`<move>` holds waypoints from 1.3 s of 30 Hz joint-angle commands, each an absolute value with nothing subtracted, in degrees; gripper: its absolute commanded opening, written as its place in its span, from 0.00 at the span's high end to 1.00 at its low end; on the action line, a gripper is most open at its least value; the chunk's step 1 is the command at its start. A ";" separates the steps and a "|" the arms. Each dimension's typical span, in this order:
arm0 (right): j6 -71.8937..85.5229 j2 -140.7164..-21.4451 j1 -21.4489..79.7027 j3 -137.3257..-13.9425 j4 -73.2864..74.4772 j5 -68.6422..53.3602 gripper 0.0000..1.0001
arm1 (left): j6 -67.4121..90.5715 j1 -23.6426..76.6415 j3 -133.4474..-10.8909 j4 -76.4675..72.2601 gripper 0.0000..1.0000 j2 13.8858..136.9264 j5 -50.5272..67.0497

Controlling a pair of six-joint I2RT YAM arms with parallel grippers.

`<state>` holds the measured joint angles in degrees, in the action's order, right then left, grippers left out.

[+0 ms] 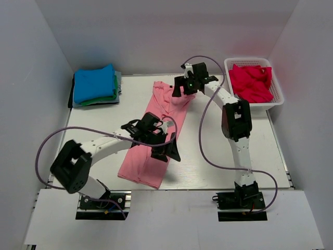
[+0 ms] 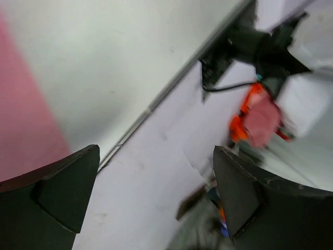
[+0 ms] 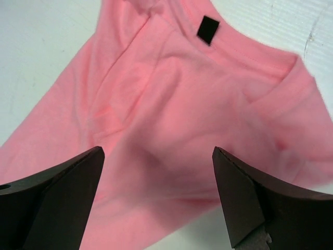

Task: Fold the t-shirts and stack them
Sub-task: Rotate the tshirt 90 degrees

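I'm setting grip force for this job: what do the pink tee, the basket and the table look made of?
Pink tee: soft knit fabric, likely cotton, matte; it lies in loose folds and has a stitched collar.
Basket: probably white plastic; open lattice walls under a smooth moulded rim.
Table: rigid white matte board; faint ribbing in the right wrist view hints at corrugated sheet, but that is uncertain.

Open jaws above salmon pink t-shirt (image 3: 197, 130) collar
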<state>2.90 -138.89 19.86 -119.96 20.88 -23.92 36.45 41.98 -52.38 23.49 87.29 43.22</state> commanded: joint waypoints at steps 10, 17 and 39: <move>25.03 -114.00 34.70 -86.59 20.48 -5.64 0.10 | 49.55 40.61 -49.05 44.55 0.00 56.97 -18.52; 27.07 -117.86 36.39 -85.43 23.73 -2.11 0.10 | 52.03 40.61 -44.03 45.53 0.00 50.98 -22.32; 11.17 -124.83 22.85 -105.04 28.40 -12.81 0.10 | 37.99 41.92 -45.35 33.94 0.00 64.06 -5.04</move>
